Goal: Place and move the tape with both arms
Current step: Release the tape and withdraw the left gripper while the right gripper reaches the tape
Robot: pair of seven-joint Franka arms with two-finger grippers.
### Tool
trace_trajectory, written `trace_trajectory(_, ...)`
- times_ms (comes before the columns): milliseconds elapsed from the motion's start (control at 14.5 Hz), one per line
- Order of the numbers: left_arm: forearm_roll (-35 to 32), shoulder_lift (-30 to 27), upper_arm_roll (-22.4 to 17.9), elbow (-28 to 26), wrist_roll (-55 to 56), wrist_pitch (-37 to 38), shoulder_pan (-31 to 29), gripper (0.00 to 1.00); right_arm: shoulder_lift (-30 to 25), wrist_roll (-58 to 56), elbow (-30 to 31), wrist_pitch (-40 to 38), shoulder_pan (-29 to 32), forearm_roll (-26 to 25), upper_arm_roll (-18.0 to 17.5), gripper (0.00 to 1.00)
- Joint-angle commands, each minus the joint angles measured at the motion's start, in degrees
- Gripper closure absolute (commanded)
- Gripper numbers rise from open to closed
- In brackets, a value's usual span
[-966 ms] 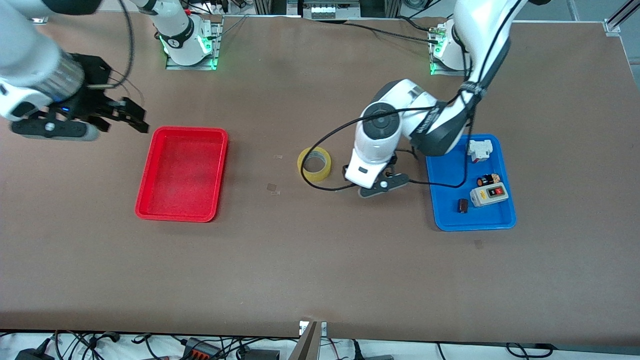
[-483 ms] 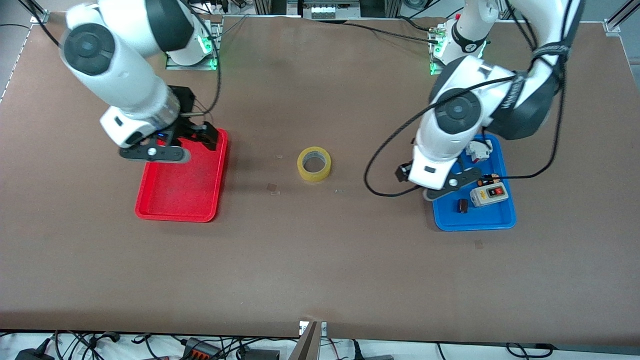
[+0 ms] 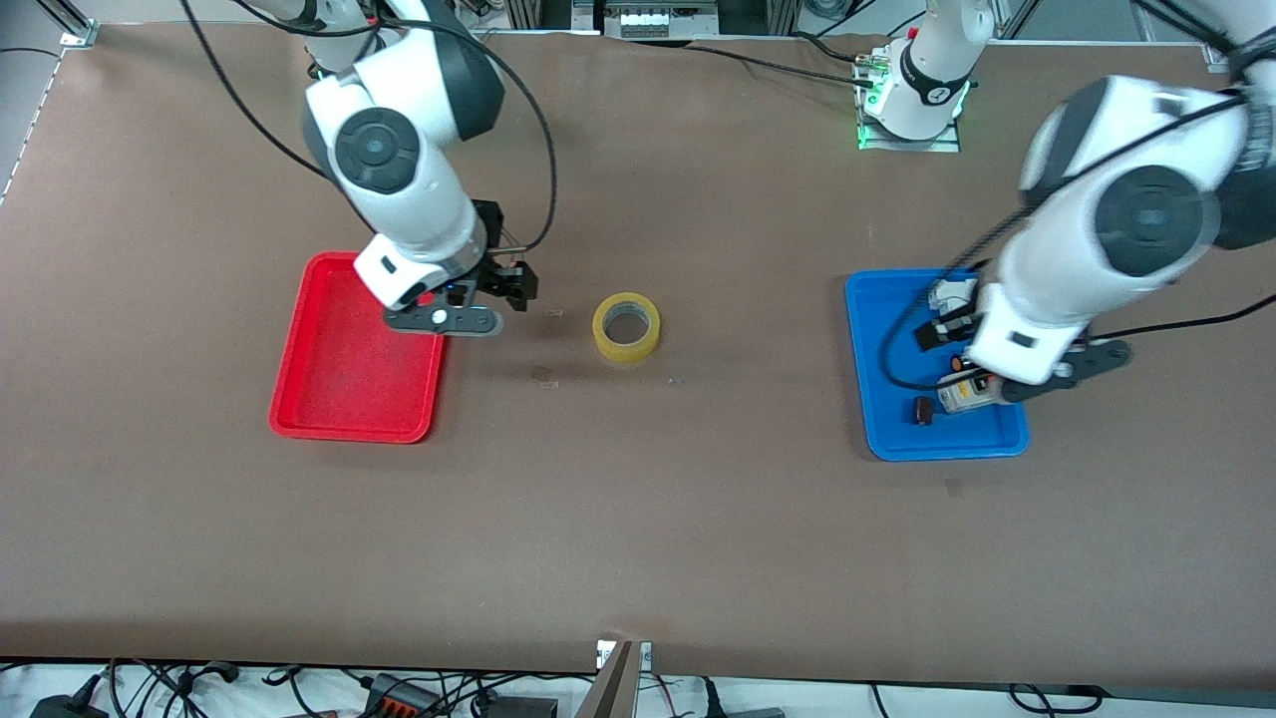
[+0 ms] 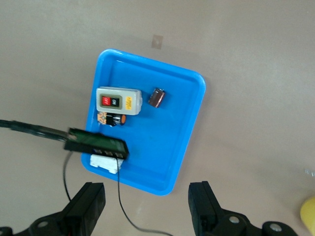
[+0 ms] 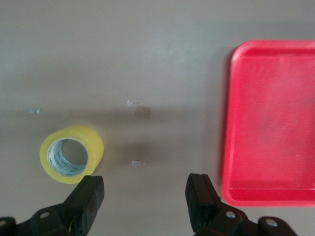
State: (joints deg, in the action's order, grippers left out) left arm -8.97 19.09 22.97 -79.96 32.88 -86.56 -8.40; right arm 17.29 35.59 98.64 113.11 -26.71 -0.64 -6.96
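Observation:
The tape (image 3: 626, 327), a yellow roll lying flat, rests on the table between the two trays, with nothing touching it. It also shows in the right wrist view as the tape (image 5: 71, 153), close beside one fingertip. My right gripper (image 3: 508, 282) (image 5: 142, 196) hovers open and empty over bare table between the red tray (image 3: 299, 349) and the tape. My left gripper (image 3: 937, 334) (image 4: 146, 204) hangs open and empty over the blue tray (image 3: 877, 399), well away from the tape.
The red tray (image 5: 236, 123) holds nothing. The blue tray (image 4: 187, 123) holds a grey switch box (image 4: 118, 101), a small dark block (image 4: 157, 97), a battery-like part (image 4: 112, 119) and a white part (image 4: 106, 162). Small tape scraps (image 5: 142, 112) lie on the table.
My right arm swung across the red tray toward the tape. My left arm drew back from beside the tape to over the blue tray. The tape stayed put.

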Motion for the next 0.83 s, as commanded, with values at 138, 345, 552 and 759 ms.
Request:
trace_trajectory(138, 10.70, -6.16, -12.82, 0.51, -17.64, 2.80, -0.24, 0.00, 4.93, 4.64, 1.91, 7.45, -5.19, -1.02, 0.37, 0.02)
trace_trajectory(345, 11.78, -9.33, -26.02, -0.20, -25.47, 4.64, 9.51, 0.00, 8.36, 8.25, 1.47, 11.50, -7.30, -4.00, 0.37, 0.02)
trace_trajectory(552, 11.87, -11.70, -27.02, -1.42, -27.17, 4.74, 11.65, 0.00, 11.61, 9.93, 0.95, 14.50, -8.79, -5.24, 0.37, 0.02)
trace_trajectory(759, 14.50, -12.50, -26.84, -4.14, -29.96, 3.87, 11.65, 0.00, 15.65, 10.02, -1.07, 15.81, -10.38, -5.24, 0.37, 0.02)
